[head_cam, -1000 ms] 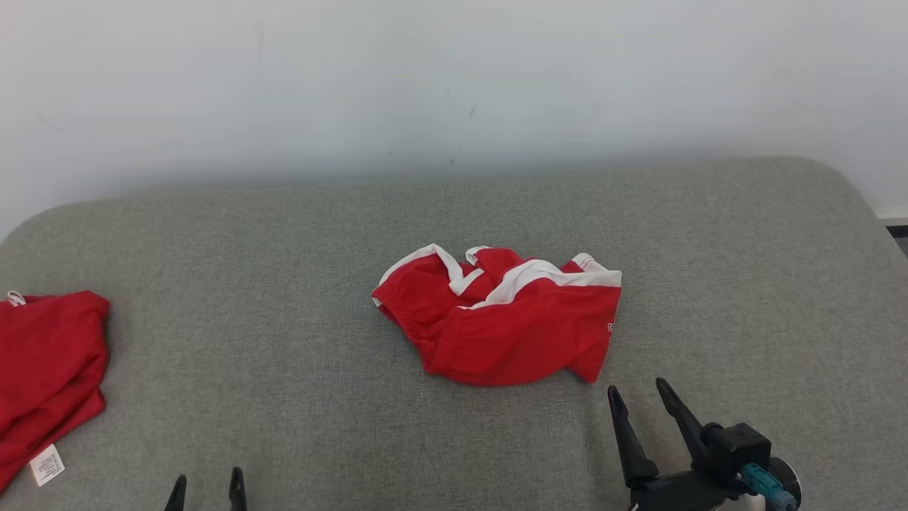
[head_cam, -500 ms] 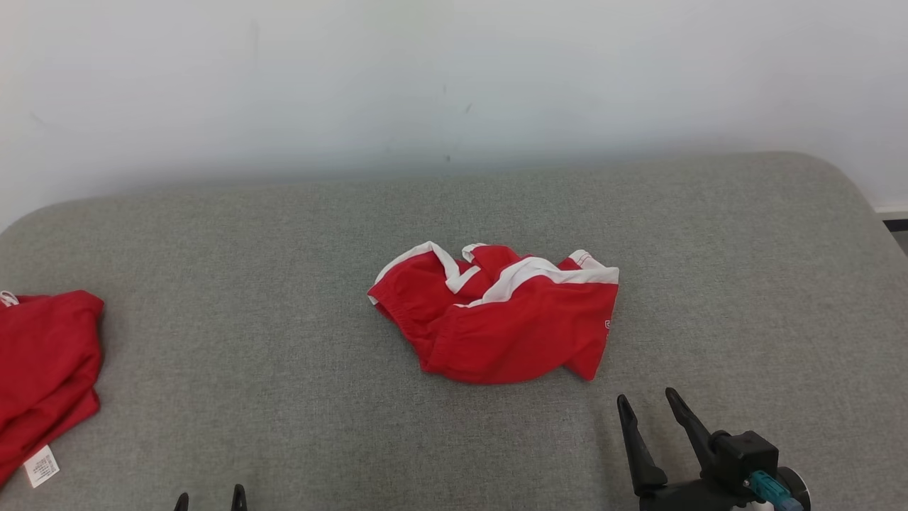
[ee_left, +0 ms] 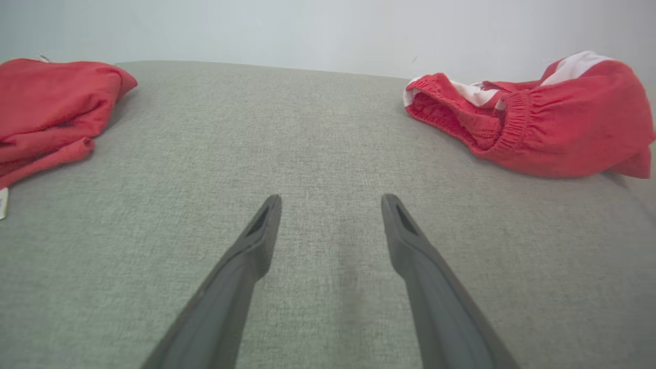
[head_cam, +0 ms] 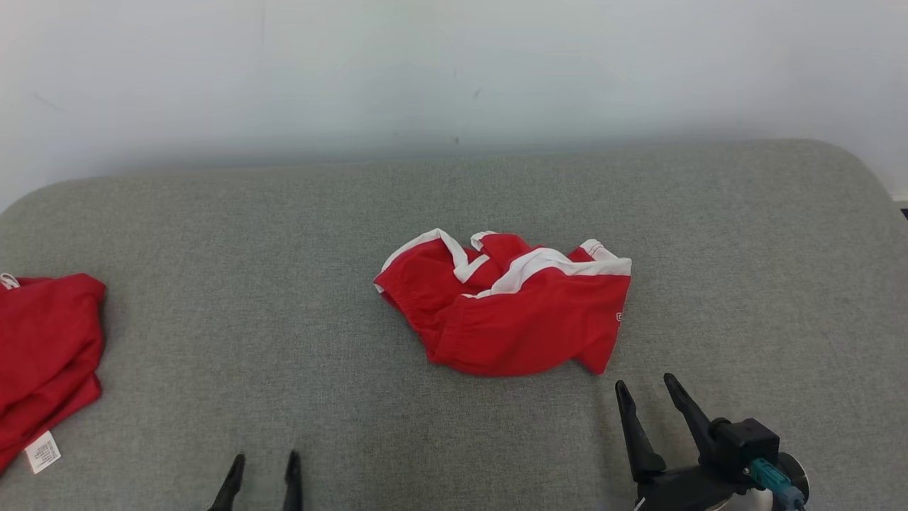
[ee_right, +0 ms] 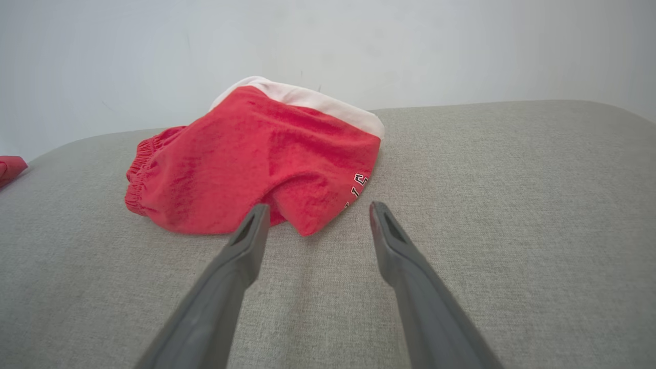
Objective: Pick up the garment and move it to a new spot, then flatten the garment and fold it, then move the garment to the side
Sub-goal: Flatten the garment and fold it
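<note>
At the near edge of a grey fabric-covered surface, two pairs of long dark fingers point away from the robot. The left gripper sits low toward the near left corner, jaws spread wide and holding nothing, with bare fabric ahead of it. The right gripper reaches further in from the near right corner, also spread wide and empty. Its tips stop just short of the garment without touching the cloth, but it is the left arm that is moving in for the first grab. Against the left edge lies a second red garment, doubled over with a white label showing. It is probably a finished piece set aside there to keep the middle free. The garment itself lies near the centre of the surface, a little to the right. It is a pair of red shorts with white trim, crumpled in a loose heap, with the elastic waistband gaping leftward and one leg corner pointing at the right gripper. Bunched like this it cannot be folded, so lifting it comes first. Beyond the far edge rises a plain white wall.
</note>
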